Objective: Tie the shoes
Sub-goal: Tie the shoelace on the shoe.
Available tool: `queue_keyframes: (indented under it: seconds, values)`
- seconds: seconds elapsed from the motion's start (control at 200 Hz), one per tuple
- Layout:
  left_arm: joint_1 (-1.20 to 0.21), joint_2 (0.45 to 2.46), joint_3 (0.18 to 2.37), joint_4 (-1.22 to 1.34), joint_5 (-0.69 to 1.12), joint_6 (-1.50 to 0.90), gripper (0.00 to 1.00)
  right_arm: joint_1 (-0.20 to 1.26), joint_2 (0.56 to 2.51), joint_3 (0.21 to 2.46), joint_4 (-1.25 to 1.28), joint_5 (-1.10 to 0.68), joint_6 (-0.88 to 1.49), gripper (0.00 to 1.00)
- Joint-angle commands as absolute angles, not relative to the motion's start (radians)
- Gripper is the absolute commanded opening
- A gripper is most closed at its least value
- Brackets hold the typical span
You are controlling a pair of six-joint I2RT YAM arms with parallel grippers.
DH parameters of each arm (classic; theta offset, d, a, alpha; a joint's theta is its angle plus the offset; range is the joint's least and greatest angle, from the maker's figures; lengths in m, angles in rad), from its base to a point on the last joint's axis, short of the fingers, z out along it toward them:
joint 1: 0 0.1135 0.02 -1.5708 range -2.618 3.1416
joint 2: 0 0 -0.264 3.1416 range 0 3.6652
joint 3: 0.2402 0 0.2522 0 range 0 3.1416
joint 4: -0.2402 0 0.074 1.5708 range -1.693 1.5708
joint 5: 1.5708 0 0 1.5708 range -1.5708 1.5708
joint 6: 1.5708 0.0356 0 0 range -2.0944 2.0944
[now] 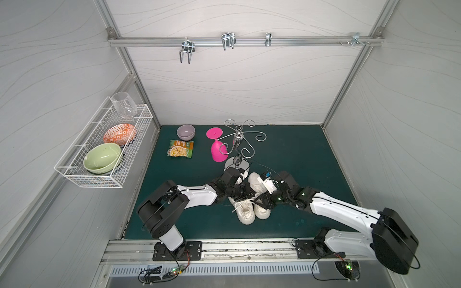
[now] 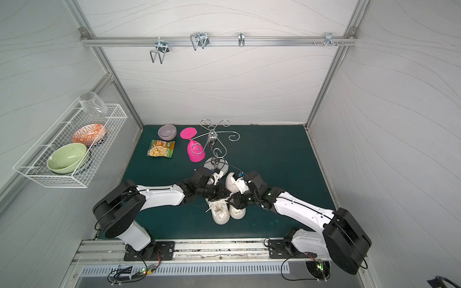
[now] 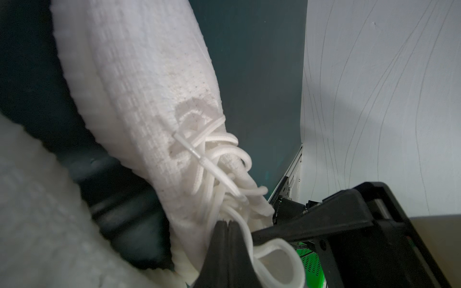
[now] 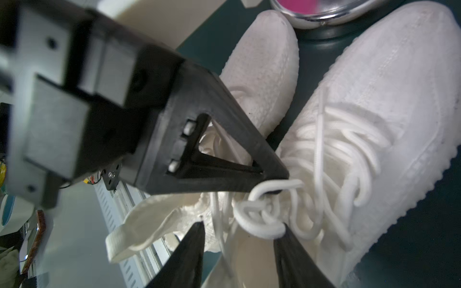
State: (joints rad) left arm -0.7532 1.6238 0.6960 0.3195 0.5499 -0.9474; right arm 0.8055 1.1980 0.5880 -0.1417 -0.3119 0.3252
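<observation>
Shoes [image 1: 252,209] lay paired on the counter [image 1: 299,154]. Left end effector [image 3: 227,225] pinched 1 lace loop [image 4: 279,185]; right end effector [image 4: 240,237] stood spread beside it. Risk: an uneven pull could undo the loose knot [image 4: 262,214].

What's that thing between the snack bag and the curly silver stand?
A pink cup standing upside down, between the snack bag and the silver stand, in both top views.

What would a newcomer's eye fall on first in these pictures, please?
The cream-white shoes stand side by side on the green mat. Over them the left gripper is shut on a lace while the right gripper stands open. Behind them a pink glass stands upside down.
</observation>
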Motion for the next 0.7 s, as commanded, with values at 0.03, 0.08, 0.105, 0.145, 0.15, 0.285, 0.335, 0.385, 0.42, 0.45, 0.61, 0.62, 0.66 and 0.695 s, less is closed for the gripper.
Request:
queue_keyframes:
  seconds: [0.03, 0.08, 0.105, 0.145, 0.15, 0.285, 0.335, 0.385, 0.42, 0.45, 0.61, 0.62, 0.66, 0.695]
  values:
    - [-0.747, 1.603, 0.693, 0.337, 0.54, -0.948, 0.0, 0.812, 1.2, 0.625, -0.108, -0.26, 0.342, 0.49]
    - [-0.748, 1.603, 0.694, 0.337, 0.54, -0.95, 0.0, 0.812, 1.192, 0.631, -0.122, -0.233, 0.343, 0.49]
    - [-0.748, 1.603, 0.696, 0.337, 0.539, -0.949, 0.0, 0.812, 1.188, 0.633, -0.128, -0.22, 0.345, 0.5]
    - [-0.748, 1.603, 0.695, 0.338, 0.539, -0.948, 0.0, 0.812, 1.181, 0.634, -0.138, -0.197, 0.346, 0.52]
    - [-0.747, 1.602, 0.695, 0.339, 0.538, -0.948, 0.0, 0.812, 1.18, 0.634, -0.139, -0.194, 0.347, 0.52]
    - [-0.747, 1.606, 0.698, 0.342, 0.541, -0.949, 0.0, 0.809, 1.169, 0.632, -0.142, -0.172, 0.354, 0.54]
    - [-0.748, 1.606, 0.697, 0.342, 0.54, -0.95, 0.0, 0.809, 1.18, 0.635, -0.142, -0.177, 0.353, 0.53]
    - [-0.749, 1.606, 0.696, 0.343, 0.541, -0.95, 0.0, 0.809, 1.188, 0.636, -0.136, -0.18, 0.356, 0.51]
    - [-0.747, 1.605, 0.696, 0.344, 0.542, -0.95, 0.0, 0.809, 1.191, 0.634, -0.128, -0.182, 0.36, 0.5]
    - [-0.748, 1.604, 0.696, 0.343, 0.542, -0.95, 0.0, 0.809, 1.193, 0.633, -0.121, -0.182, 0.362, 0.49]
    - [-0.748, 1.604, 0.695, 0.349, 0.546, -0.95, 0.0, 0.81, 1.211, 0.646, -0.108, -0.196, 0.36, 0.42]
    - [-0.748, 1.605, 0.696, 0.35, 0.546, -0.95, 0.0, 0.809, 1.212, 0.644, -0.106, -0.197, 0.36, 0.41]
    - [-0.749, 1.606, 0.695, 0.35, 0.548, -0.95, 0.0, 0.809, 1.218, 0.644, -0.099, -0.202, 0.36, 0.38]
    - [-0.749, 1.607, 0.695, 0.355, 0.551, -0.95, 0.0, 0.808, 1.225, 0.645, -0.097, -0.208, 0.359, 0.36]
